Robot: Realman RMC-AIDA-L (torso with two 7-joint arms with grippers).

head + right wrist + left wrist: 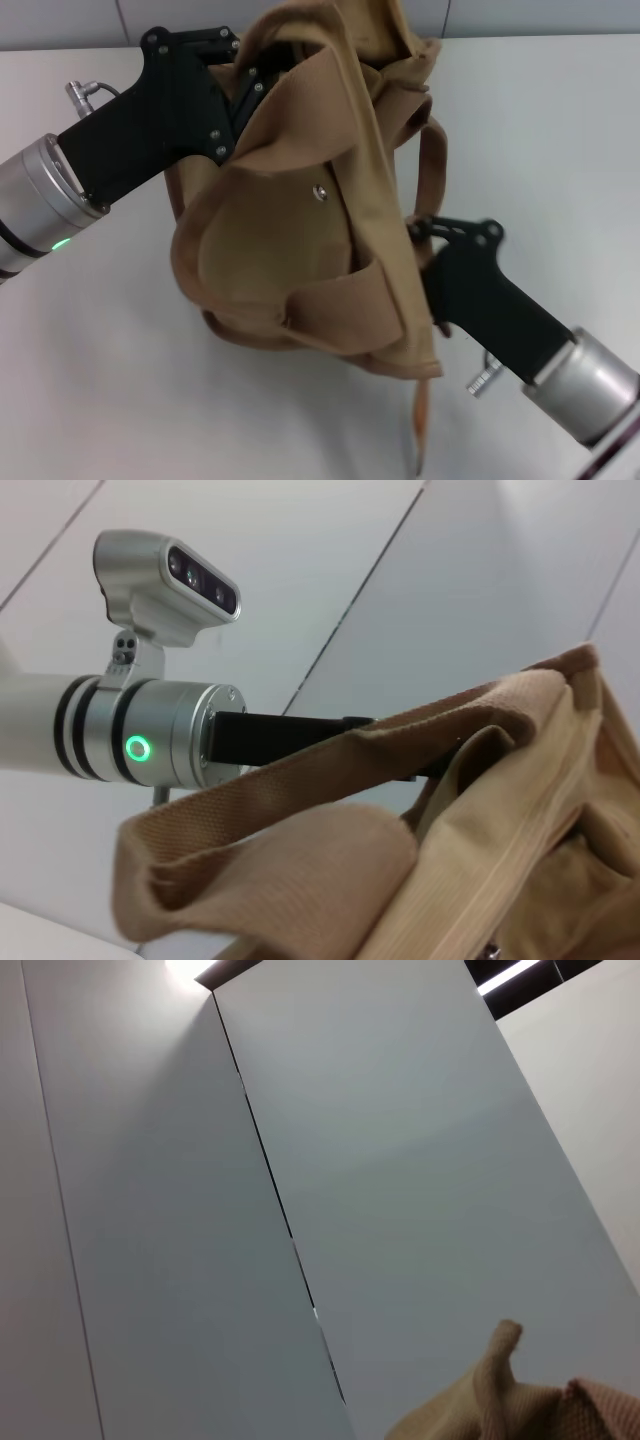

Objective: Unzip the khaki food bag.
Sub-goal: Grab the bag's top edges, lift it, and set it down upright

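The khaki food bag [300, 230] hangs crumpled and tipped over the white counter [560, 130], lifted between both arms. The left tool [235, 85] reaches into the fabric at the bag's upper far corner; the right tool [425, 235] presses in from the near right side. Cloth hides the fingertips of both, but both are closed. No zipper is visible. The metal snap [320, 192] faces the head camera. The bag's top lies toward the left tool, judged the nearer to the opening
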